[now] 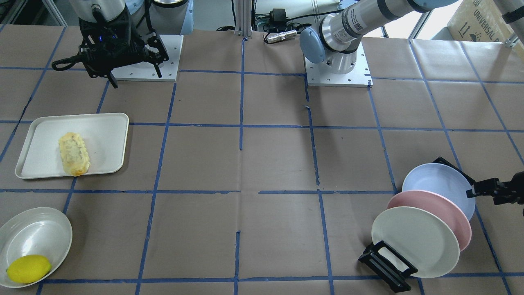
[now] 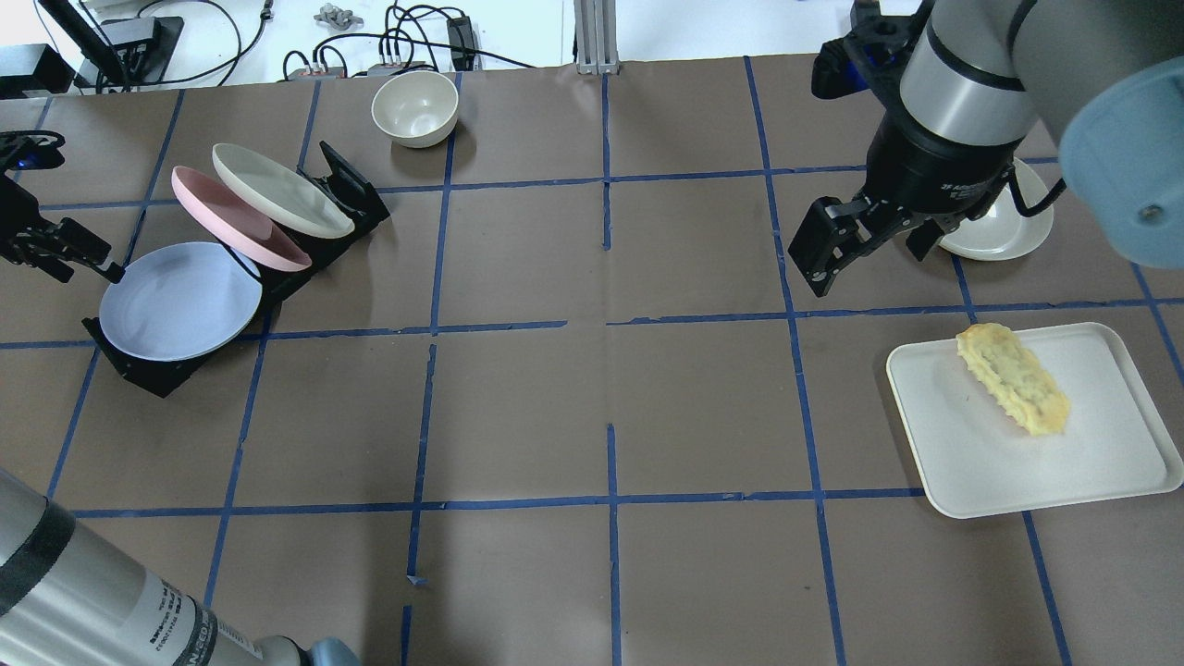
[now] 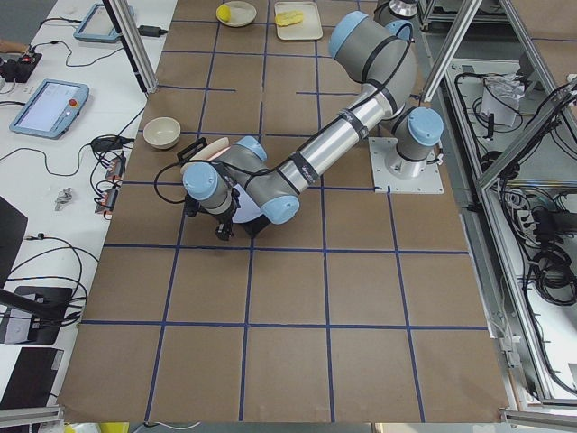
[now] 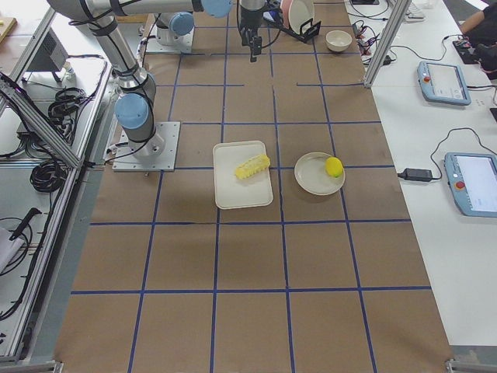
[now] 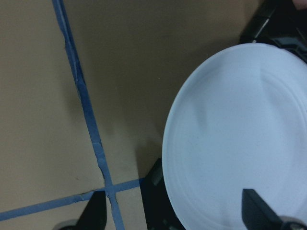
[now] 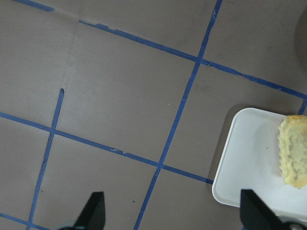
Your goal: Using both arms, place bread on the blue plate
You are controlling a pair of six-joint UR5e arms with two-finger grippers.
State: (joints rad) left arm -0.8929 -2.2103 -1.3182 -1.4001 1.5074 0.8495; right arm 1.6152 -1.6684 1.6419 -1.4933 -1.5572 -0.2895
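One bread (image 1: 74, 153), oblong with a bumpy, crimped golden crust, lies slantwise on one white rounded-rectangle tray (image 1: 107, 135) near the right end of the table (image 1: 278, 164). Three round, smooth matte plates lean in one black rack (image 1: 387, 268) near the left end. The blue plate (image 1: 438, 184) is nearest the robot's edge, then a pink plate (image 1: 446, 211), then a cream plate (image 1: 413, 241). One smooth yellow lemon (image 1: 28, 268) sits in a white dish (image 1: 37, 233) at the right corner on the operators' side. One small cream bowl (image 2: 414, 106) stands by the operators' edge. The left gripper (image 5: 175, 218) has its jaws wide apart at the blue plate's rim, gripping nothing. The right gripper (image 1: 137, 80) has its jaws spread and empty, above bare table near the tray.
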